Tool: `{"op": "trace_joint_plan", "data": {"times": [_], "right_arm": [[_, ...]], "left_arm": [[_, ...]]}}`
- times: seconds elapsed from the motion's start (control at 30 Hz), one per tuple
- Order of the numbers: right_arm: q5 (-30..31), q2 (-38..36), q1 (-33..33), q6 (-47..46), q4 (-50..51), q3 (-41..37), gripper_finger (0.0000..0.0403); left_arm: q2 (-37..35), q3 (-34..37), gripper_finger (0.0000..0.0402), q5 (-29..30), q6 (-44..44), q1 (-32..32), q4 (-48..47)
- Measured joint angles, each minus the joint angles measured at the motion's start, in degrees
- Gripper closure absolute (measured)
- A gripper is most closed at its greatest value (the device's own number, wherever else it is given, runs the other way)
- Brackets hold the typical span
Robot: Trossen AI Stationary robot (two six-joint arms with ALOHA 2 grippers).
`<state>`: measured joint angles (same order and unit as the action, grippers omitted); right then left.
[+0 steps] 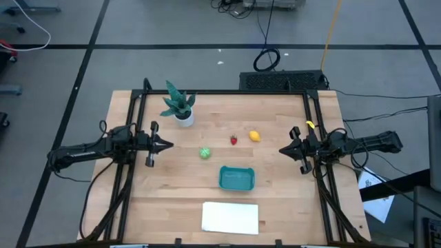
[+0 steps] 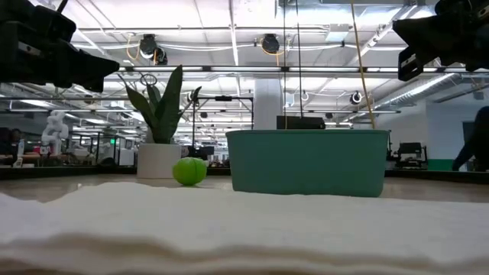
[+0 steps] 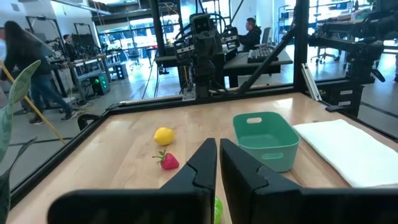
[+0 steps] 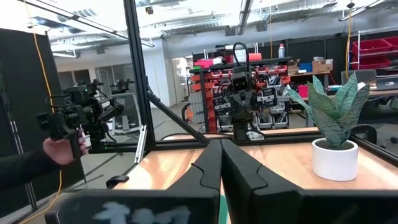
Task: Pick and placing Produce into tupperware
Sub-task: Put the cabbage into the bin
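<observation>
The round green piece (image 1: 204,153) lies on the table left of centre; it also shows in the low view (image 2: 189,171) and peeks beside my left fingers (image 3: 217,209). The red strawberry (image 1: 234,140) (image 3: 168,161) and yellow lemon (image 1: 254,136) (image 3: 164,135) rest farther back. The teal tupperware (image 1: 236,178) (image 2: 307,162) (image 3: 265,140) stands open toward the near edge. My left gripper (image 1: 169,145) (image 3: 218,163) hovers shut at the left side, above the table. My right gripper (image 1: 282,151) (image 4: 221,163) hovers shut at the right side.
A potted green plant (image 1: 180,105) (image 4: 333,134) stands near the far left. A flat white cloth (image 1: 230,218) (image 3: 345,147) lies at the near edge and fills the low view's foreground (image 2: 244,229). Dark frame rails (image 1: 131,124) run along both table sides. People show beyond the table.
</observation>
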<state>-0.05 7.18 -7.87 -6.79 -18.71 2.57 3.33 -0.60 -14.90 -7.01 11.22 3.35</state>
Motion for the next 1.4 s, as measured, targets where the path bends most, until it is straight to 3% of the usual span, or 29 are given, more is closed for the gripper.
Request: {"op": "trace_joint_plan", "data": {"times": [0.3,0.73,1.17,1.4], "right_arm": [[0.0,0.0,0.0,0.0,0.1,0.0,0.0403],[0.0,0.0,0.0,0.6,0.1,0.0,0.0403],[0.0,0.0,0.0,8.6,-0.2,0.0,0.0403],[0.2,0.0,0.0,10.9,-1.9,0.0,0.0403]], "left_arm": [[0.0,0.0,0.0376,0.0,0.1,0.0,1.9],[0.0,0.0,0.0376,-0.1,13.3,0.0,7.2],[0.0,0.0,0.0376,0.1,12.6,0.0,6.8],[0.1,0.0,0.0376,8.4,11.0,0.0,9.8]]}}
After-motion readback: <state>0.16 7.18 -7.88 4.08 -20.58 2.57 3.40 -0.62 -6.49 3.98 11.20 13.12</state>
